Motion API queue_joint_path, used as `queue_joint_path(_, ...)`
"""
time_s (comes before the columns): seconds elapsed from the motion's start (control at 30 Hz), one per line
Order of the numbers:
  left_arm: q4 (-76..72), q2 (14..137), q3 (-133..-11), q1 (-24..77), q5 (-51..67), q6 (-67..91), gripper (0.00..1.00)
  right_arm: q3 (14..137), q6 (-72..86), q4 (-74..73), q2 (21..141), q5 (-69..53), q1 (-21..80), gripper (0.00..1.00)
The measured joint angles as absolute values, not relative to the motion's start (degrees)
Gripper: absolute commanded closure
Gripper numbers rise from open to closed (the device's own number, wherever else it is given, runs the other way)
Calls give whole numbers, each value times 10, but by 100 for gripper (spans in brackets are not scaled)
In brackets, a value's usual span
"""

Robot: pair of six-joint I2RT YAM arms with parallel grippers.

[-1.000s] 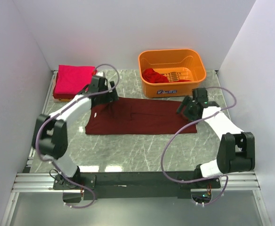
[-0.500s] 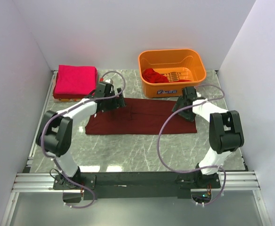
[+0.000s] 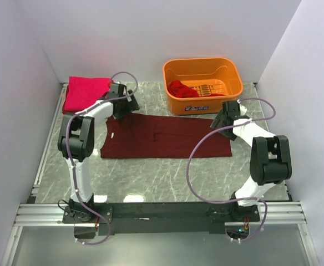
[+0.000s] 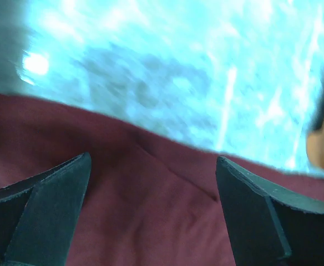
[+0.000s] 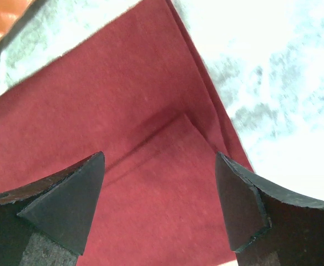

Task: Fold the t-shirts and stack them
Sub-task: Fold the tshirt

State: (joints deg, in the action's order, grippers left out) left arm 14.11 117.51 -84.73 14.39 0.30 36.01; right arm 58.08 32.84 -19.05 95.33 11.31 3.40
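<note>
- Table (image 3: 151,177): marbled top.
- Maroon shirt (image 3: 165,141): lies flat mid-table as a wide rectangle.
- Basket (image 3: 206,105): at the far edge, with a red shirt (image 3: 180,88) crumpled inside.
- Pink shirt (image 3: 85,93): folded, in the far-left corner.
- Left gripper (image 3: 121,107): fingers apart over the maroon shirt's far-left edge.
- Right gripper (image 3: 224,120): fingers apart over its far-right corner.

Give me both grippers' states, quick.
Left gripper: open, empty, over the maroon t-shirt.
Right gripper: open, empty, over the same shirt.

Maroon t-shirt (image 3: 167,139) flat centrally, pink-red t-shirt (image 3: 85,92) folded far-left, red t-shirt (image 3: 181,88) bunched in basket (image 3: 230,77)
</note>
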Motion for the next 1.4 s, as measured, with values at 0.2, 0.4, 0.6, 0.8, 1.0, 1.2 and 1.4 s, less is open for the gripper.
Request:
queue_joint_path(0.2,153,1188,-875,123,2,369,1,540,320,-185,903,111,34,13)
queue_joint_path(0.4,152,1156,-845,147,-3,372,1,501,306,-156,865,80,40,13)
queue_joint_path(0.6,151,1059,-778,180,-15,383,1,496,306,-131,898,60,66,13)
queue_joint_path(0.8,125,1024,-714,190,4,387,1,500,324,-133,933,63,91,26)
queue_joint_path(1.0,132,1072,-685,196,11,388,0,499,338,-149,929,72,126,25)
queue_joint_path(1.2,136,1127,-752,196,28,375,1,429,368,-171,856,81,233,25)
queue_joint_path(1.4,140,1191,-837,198,49,340,1,368,415,-187,778,21,398,20)
